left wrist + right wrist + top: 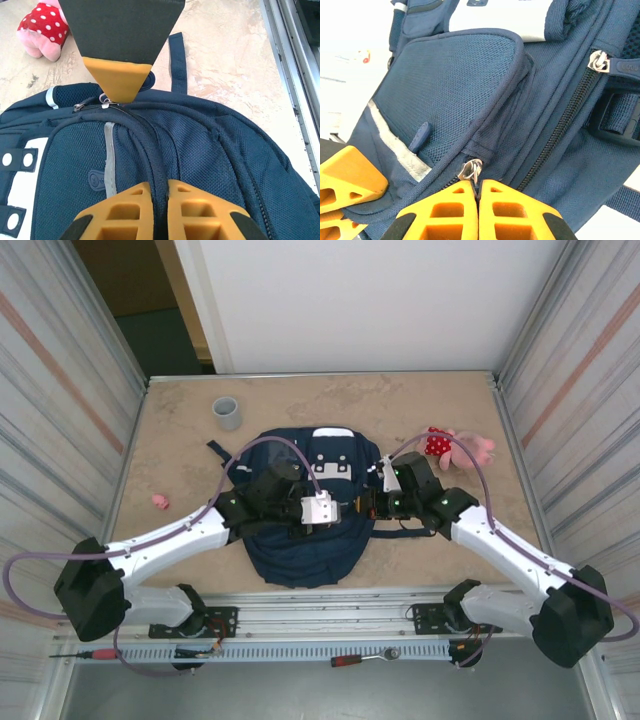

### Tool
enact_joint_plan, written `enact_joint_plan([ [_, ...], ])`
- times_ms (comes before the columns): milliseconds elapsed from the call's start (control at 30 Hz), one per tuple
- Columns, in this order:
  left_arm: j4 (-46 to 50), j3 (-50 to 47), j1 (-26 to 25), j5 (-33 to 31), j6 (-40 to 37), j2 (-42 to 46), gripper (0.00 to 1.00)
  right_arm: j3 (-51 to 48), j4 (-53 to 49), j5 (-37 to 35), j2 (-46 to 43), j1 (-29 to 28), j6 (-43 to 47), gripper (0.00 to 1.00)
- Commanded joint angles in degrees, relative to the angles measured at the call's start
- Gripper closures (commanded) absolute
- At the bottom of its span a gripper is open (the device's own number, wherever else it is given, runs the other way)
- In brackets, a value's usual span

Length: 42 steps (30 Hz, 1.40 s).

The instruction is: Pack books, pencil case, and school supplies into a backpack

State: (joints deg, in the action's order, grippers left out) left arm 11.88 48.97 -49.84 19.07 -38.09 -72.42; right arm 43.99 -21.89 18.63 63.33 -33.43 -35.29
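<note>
Backpack (300,555) lies front up in the middle of the tabletop (180,440), with both arms over it and a toy (455,447) off to its right. From the left wrist, the left pincer (159,186) is pinched shut on a ridge of its fabric. From the right wrist, the right pincer (478,184) is clamped on a zip pull (471,171).

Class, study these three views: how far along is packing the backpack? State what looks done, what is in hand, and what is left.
Done: unclear; the backpack looks zipped shut, hiding its contents. In hand: the left end effector pinches a seam ridge, and the right end effector is shut on a zipper pull. Left: probably working that zip; opening or closing, I cannot tell.
</note>
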Motion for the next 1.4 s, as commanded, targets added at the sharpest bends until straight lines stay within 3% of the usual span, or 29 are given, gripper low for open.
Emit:
enact_joint_plan([
  [0, 5.7, -0.7, -0.1, 6.2, -2.2, 3.6, 0.97, -0.2, 0.5, -11.2, 2.5, 5.3, 1.5, 1.0],
  [367, 3.6, -2.7, 3.3, 1.8, 1.8, 4.6, 0.98, -1.3, 1.5, -2.8, 2.3, 4.9, 5.0, 1.0],
  [600, 2.5, -2.6, 3.3, 2.3, 2.4, 3.3, 0.98, -0.7, 1.6, 3.2, 1.5, -1.3, 8.3, 1.0],
  [767, 1.9, -2.5, 3.3, 4.6, 2.2, 3.2, 0.97, -0.2, -1.5, -2.4, 1.7, -1.7, 7.1, 1.0],
  [900, 2.0, -2.6, 3.3, 1.3, 2.7, 2.8, 0.97, -0.4, 1.6, 1.3, 1.5, -1.3, 6.9, 1.0],
  [1167, 0.8, -2.1, 3.3, -2.0, 4.8, 0.7, 0.97, 3.1, 2.2, 6.8, 3.3, -8.1, 11.2, 1.0],
  [1367, 2.6, -0.7, 3.5, -3.9, 4.8, -1.0, 0.98, 1.7, -2.0, 1.5, 0.8, -6.8, 10.2, 1.0],
])
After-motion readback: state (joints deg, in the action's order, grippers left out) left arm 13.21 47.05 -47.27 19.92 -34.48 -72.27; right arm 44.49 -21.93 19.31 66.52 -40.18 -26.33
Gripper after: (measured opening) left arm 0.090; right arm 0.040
